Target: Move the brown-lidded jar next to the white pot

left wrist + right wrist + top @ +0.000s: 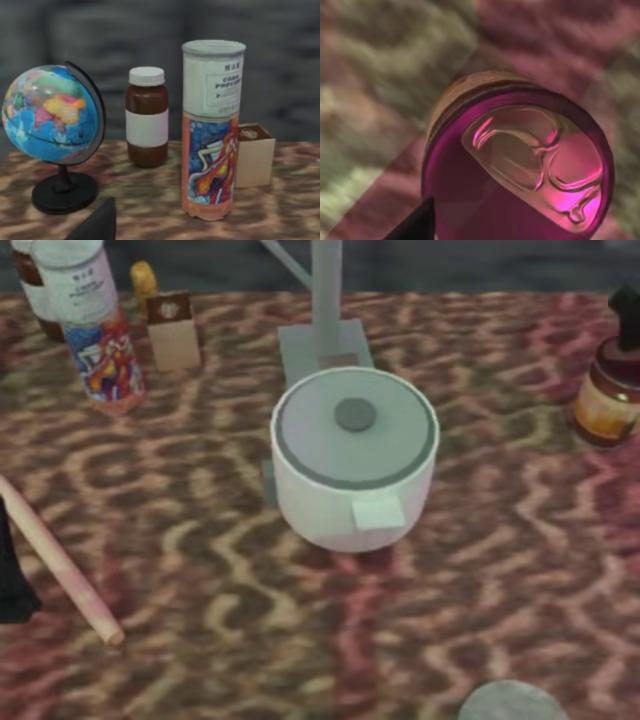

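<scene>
At far left I see a popcorn tube beside a brown bottle, a globe, and a small open box. A pink rod lies slanted at the left edge of the patterned table. A grey disc sits at the near edge.

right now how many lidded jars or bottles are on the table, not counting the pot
3. A brown-lidded jar at the right edge, a tall popcorn canister at the far left, and a white-capped brown bottle just behind it. More may sit outside the views.
</scene>
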Available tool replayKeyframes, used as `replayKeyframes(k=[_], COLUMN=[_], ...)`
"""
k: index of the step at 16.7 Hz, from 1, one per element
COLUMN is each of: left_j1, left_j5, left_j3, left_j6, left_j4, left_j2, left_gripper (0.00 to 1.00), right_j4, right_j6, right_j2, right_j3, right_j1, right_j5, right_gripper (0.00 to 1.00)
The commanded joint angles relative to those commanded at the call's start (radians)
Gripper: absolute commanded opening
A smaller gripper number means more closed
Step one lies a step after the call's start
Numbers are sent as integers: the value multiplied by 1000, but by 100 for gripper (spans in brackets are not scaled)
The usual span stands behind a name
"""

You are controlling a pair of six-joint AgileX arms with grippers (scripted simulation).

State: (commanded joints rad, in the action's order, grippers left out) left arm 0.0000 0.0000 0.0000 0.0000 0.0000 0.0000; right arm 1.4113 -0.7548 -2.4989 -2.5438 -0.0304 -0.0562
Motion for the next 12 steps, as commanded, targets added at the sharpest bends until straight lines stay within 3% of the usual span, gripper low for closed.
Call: replayKeyframes(k=[4, 12], left_j1=[0, 0], left_j5=[0, 0], left_j3=[0, 0], left_j6=[0, 0], left_j4=[0, 0], left_j2=[0, 0], left_gripper=[100, 100], right_j4=[79, 40], right_j6=[-43, -44], right_j2=[-112, -109], right_j3=[-57, -15], right_j1=[9, 9], right_j5=[-8, -8], right_gripper=[100, 100])
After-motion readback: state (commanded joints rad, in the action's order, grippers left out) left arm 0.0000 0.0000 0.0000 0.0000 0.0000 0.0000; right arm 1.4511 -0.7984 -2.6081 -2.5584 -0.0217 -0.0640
